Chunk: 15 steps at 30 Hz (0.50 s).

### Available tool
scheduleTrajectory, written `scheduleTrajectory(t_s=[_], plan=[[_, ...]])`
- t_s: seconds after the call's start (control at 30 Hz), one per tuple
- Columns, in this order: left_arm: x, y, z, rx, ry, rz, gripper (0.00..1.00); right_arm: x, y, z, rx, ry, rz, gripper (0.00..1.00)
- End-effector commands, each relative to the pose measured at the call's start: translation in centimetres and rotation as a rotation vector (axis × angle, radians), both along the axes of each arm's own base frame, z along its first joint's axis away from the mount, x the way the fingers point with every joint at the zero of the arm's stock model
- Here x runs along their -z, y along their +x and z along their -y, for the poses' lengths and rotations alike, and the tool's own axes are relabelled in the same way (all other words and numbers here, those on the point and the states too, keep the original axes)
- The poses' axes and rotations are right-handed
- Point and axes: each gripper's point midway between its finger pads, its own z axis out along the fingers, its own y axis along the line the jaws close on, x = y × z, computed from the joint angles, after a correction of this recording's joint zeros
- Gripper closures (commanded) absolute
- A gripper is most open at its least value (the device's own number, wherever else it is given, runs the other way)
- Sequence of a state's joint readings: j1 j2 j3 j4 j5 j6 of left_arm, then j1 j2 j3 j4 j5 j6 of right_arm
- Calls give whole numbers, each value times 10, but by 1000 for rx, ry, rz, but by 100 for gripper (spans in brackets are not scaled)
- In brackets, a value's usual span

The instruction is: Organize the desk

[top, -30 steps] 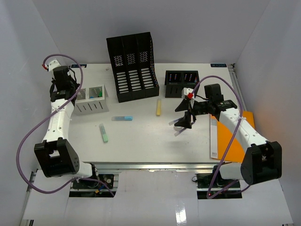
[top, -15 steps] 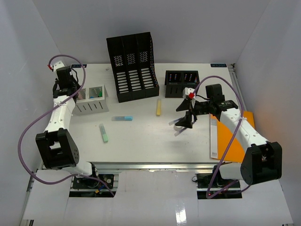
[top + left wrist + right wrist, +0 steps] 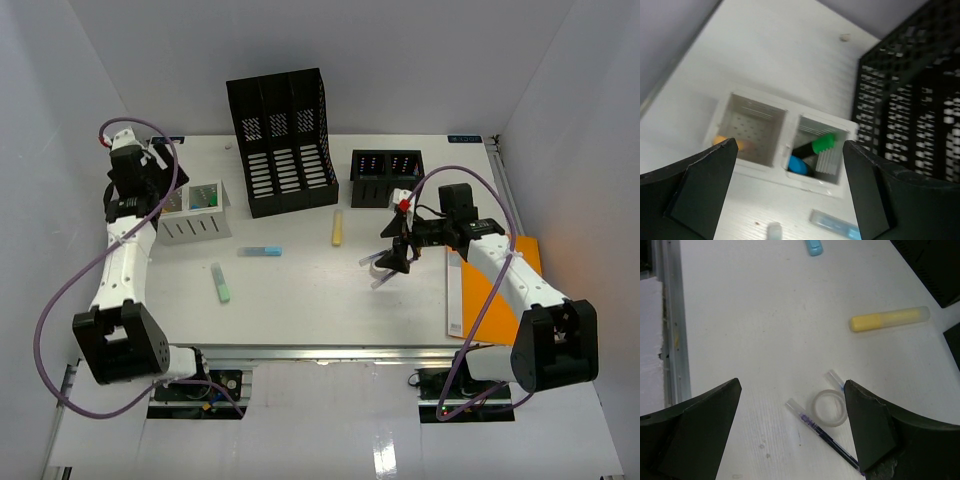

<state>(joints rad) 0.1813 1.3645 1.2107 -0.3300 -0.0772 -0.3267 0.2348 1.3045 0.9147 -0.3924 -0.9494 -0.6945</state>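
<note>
Tabletop (image 3: 300, 300): white, flat, rectangular. Long axis runs left to right in the top view, with a silver rail (image 3: 320, 350) on the near edge by the arm bases. Far edge partly hidden behind black file rack (image 3: 285, 140); right end covered by orange folder (image 3: 500, 290). Left pincer (image 3: 789, 145): spread wide, empty, above white bin (image 3: 790, 107). Right pincer (image 3: 792, 384): spread wide, empty, above tape ring (image 3: 830, 408).

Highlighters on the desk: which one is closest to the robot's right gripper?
The yellow highlighter. The blue highlighter and the green highlighter lie farther left, away from the right gripper.
</note>
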Motion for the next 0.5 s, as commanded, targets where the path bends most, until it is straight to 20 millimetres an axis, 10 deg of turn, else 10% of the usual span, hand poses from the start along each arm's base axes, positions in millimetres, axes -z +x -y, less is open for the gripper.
scheduleTrajectory(t_s=[0.0,0.2,0.47], plan=[[-42,-30,61,272,-128,149,2,9,36,14,187,-61,32,10],[-30,-86,141,660,-340,168,2,34,58,13,264,-162,-94,10],[8,-145,176,827,-431,201,2,37,94,-41,384,-302,-15,10]])
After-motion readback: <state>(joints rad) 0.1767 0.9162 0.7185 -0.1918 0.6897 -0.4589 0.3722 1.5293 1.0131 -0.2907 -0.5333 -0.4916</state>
